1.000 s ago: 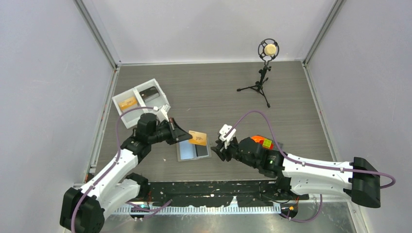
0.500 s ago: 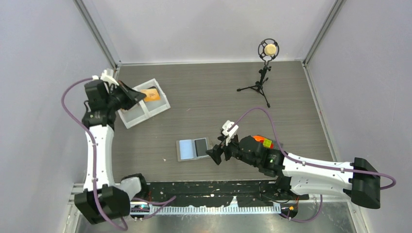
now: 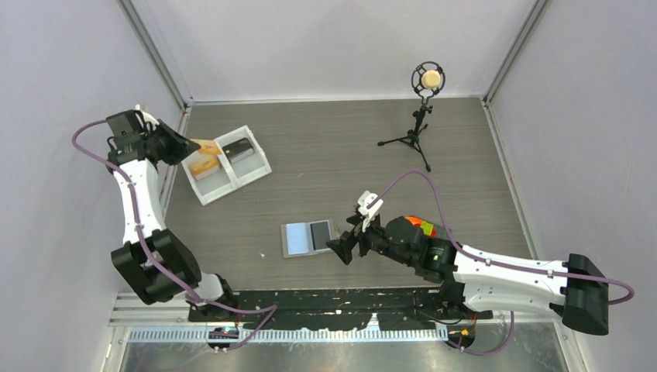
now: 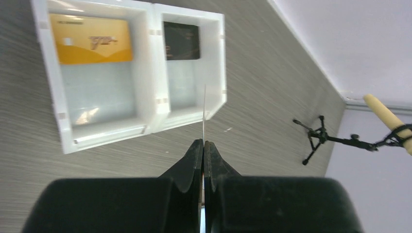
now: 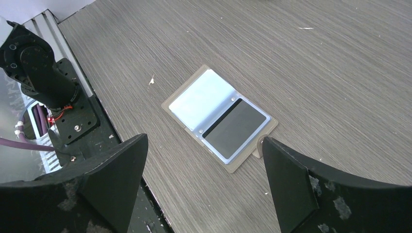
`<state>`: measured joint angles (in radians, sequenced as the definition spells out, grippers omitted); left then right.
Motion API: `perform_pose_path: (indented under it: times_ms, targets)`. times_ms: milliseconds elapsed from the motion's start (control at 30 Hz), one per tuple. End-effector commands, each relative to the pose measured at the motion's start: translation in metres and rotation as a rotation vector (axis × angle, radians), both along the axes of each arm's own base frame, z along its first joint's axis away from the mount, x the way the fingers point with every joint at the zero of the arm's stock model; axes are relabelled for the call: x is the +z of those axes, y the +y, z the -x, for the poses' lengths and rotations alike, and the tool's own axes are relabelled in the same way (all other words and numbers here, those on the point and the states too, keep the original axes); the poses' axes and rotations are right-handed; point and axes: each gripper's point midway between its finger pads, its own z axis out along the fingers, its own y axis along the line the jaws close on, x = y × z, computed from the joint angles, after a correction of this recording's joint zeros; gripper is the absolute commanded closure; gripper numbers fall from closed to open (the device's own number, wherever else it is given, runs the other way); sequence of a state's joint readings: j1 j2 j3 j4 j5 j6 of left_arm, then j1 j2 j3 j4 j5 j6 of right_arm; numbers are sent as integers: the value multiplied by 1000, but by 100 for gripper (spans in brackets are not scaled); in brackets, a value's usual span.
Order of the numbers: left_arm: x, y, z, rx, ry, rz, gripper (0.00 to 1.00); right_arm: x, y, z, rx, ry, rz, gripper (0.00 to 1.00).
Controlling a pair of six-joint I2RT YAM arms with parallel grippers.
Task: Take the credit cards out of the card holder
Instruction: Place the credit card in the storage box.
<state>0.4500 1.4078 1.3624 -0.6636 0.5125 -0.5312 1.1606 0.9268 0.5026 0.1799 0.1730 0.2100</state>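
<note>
Jaws clamped, left gripper (image 4: 203, 144) holding thin flat card (image 3: 203, 145) (edge-on)

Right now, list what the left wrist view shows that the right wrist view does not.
Only the left wrist view: the white tray holding an orange card and a black card in separate compartments, a thin card edge-on in the shut left pincer, and a microphone stand. Only the right wrist view: the open wallet with a dark card inside, below the open right pincer. Both: the wood-grain table.
</note>
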Motion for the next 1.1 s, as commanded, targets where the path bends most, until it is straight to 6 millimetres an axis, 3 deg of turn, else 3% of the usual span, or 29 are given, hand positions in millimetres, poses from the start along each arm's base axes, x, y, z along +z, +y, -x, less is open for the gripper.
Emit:
perform_pose_path:
  times_ms: [0,333,533,933,1067]
  targets:
    - [-12,23,-3,39,47,-57,100,29,3,-5,-3,-61,-77,5]
    - [-56,63,-43,83,84,-148,100,22,0,-11,-13,-99,-20,5]
    - [-66,77,-61,82,89,-181,100,21,-2,-15,-21,-111,-13,5]
    - [-104,78,-76,52,156,-137,100,21,1,-25,-40,-116,10,5]
    - [-103,76,-83,41,144,-154,98,22,-1,-28,-50,-114,10,5]
